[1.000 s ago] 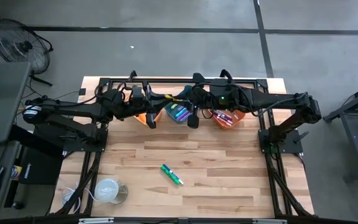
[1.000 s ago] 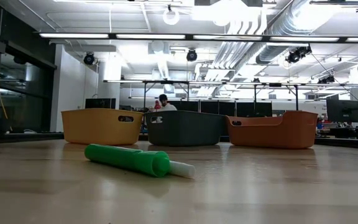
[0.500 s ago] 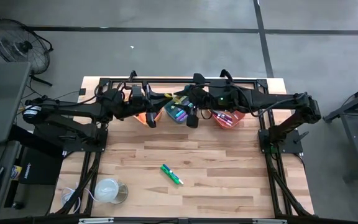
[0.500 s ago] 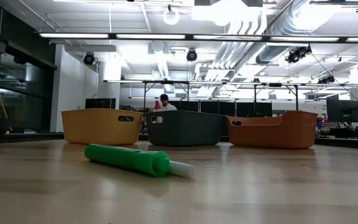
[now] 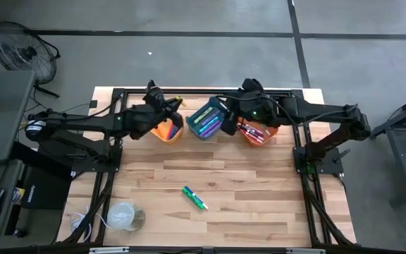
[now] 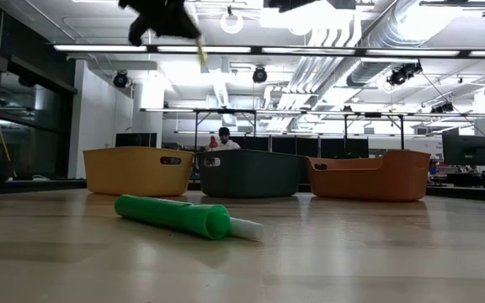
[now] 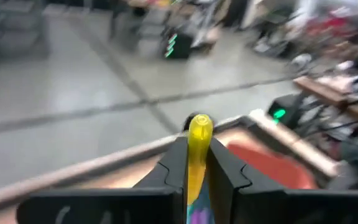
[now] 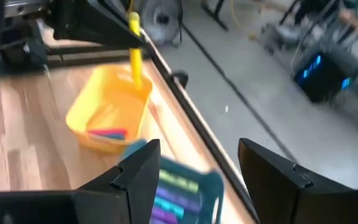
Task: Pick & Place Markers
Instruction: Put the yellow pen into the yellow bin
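now, here is what shows.
left gripper: the left gripper (image 7: 197, 162) is up in the air over the yellow bin (image 5: 165, 131), at the back of the bench (image 5: 259, 204). its fingers are pinched tight on a yellow marker (image 7: 199, 155).
yellow marker: it sticks out past the dark fingers (image 7: 174, 163). in the low view it hangs down from the gripper near the top of the picture (image 6: 200, 52). in the right wrist view it shows above the yellow bin (image 8: 133, 43).
right gripper: the right gripper (image 8: 194, 177) is wide open and holds nothing. it is up at the back of the bench, near the grey bin (image 5: 207, 121) and the orange bin (image 5: 259, 132).
yellow bin: it has some markers lying inside, blue and pink ones.
grey bin: it stands between the other two bins. purple and green markers (image 5: 204, 121) lie in it side by side.
orange bin: red and pink markers (image 5: 254, 132) lie in it.
green marker: one green marker (image 5: 194, 197) lies alone on the bare wood in the middle of the bench, well apart from the bins. in the low view it is the closest thing, lying flat with a white tip (image 6: 175, 215).
white cup: a white round cup (image 5: 122, 216) sits near the front corner on the left arm's side.
room: a person (image 6: 222, 139) shows far off behind the bins.
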